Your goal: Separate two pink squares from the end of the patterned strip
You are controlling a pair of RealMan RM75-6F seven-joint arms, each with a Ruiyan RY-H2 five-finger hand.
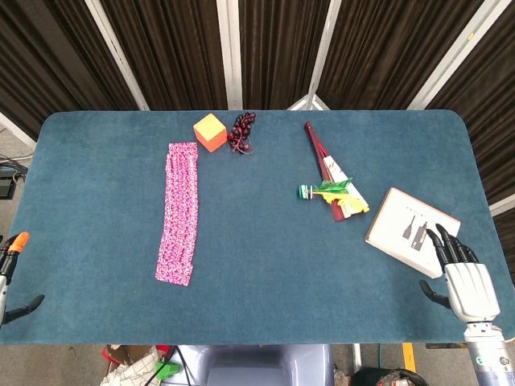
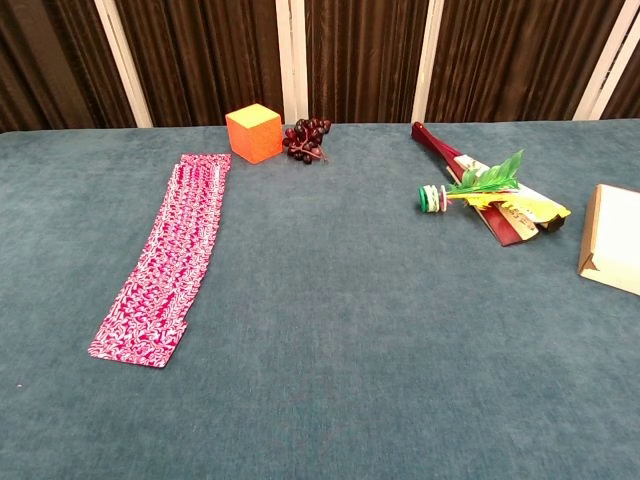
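fingers (image 1: 451, 245) of my right hand (image 1: 467, 288) are spreading, holding nothing; left hand (image 1: 11, 273) barely showing, so i cannot tell. patterned strip (image 1: 179, 212) is lying far to their left, looking thin, limp; i'm judging pinching its near end best.

Pink-and-white patterned strip (image 1: 179, 213), orange cube (image 1: 210, 132), dark red grapes (image 1: 241, 131), teal table (image 1: 257, 305)
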